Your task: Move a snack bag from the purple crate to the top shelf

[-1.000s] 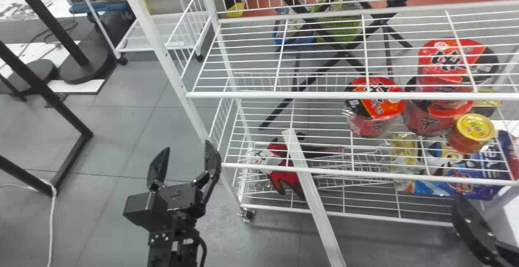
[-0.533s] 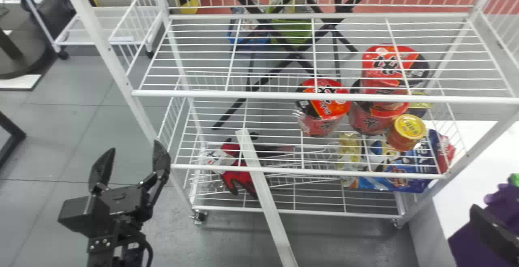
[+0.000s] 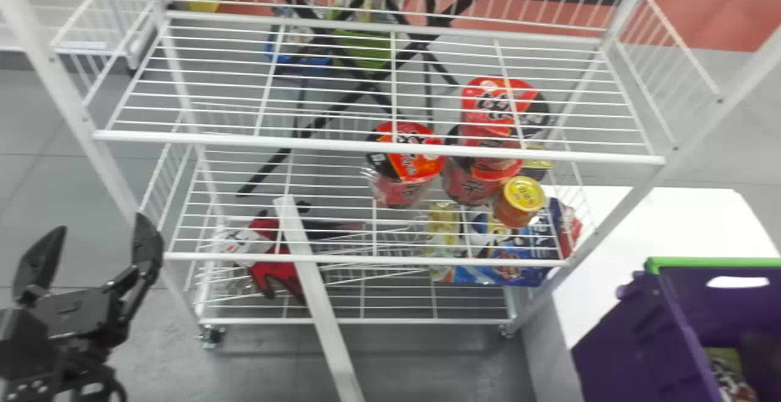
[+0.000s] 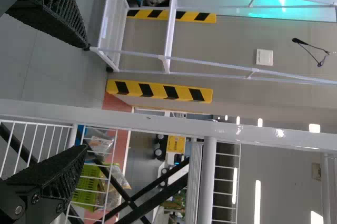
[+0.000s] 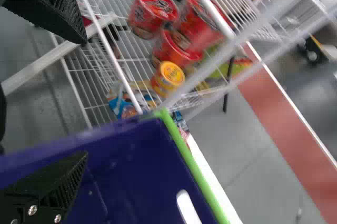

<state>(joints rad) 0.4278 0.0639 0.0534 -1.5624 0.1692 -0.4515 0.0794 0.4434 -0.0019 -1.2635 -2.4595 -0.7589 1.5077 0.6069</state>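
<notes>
My left gripper (image 3: 100, 225) stands open and empty beside the rack's front left post in the head view; the left wrist view shows the same gripper (image 4: 86, 97) with its fingers wide apart. The purple crate (image 3: 622, 353) is at the lower right, its rim green. Inside it lies a snack bag (image 3: 726, 368), partly cut off by the picture's bottom edge. In the right wrist view my right gripper (image 5: 84, 99) is open with nothing held, close to the crate (image 5: 142, 176). The rack's top shelf (image 3: 378, 144) is bare wire mesh.
Red noodle cups (image 3: 406, 176) and a yellow-lidded jar (image 3: 518, 201) stand on the middle shelf. Below are a red glove (image 3: 277, 274) and blue packs (image 3: 525, 262). A pale bar (image 3: 320, 304) slants before the rack. The crate's white table (image 3: 665, 219) adjoins the rack's right side.
The head view has swung right: rack and left gripper have shifted left in it, and the crate with its bag has come into sight. The right gripper's dark finger has left its earlier lower-right spot.
</notes>
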